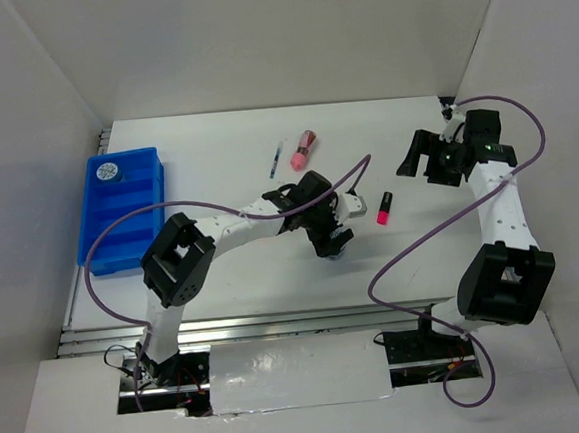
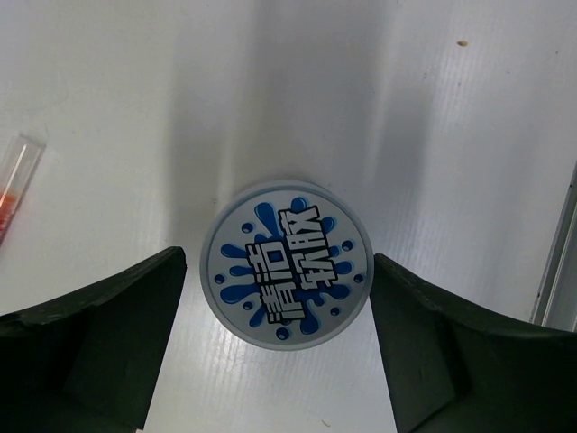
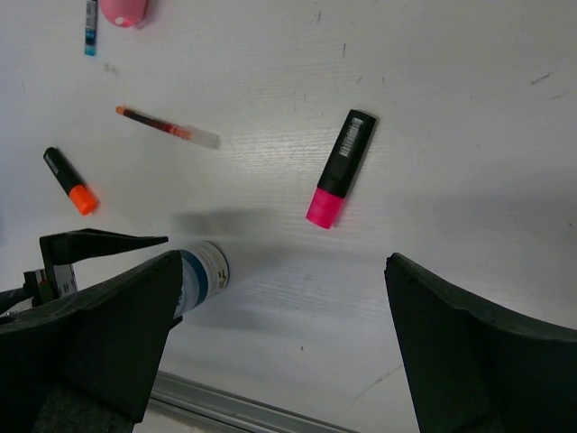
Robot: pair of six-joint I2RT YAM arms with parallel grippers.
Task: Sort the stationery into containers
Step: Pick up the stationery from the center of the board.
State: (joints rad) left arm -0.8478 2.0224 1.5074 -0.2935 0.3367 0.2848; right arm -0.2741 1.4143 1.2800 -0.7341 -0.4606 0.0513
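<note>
White table (image 1: 226,171), white walls all round. Well to the right of the blue tray (image 1: 120,235), the left gripper (image 2: 278,271) hangs right over a round lidded tub standing on the table, jaws spread wide either side and not touching it. The tray's far end compartment holds a second lidded tub (image 1: 107,171). The right gripper (image 1: 420,156), farther right of the tray, is spread too and holds nothing.

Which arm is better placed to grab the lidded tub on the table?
Left. Its open gripper hangs directly over the lidded tub, one finger on each side. The right gripper, also open, is farther off, nearer the black-pink highlighter.
</note>
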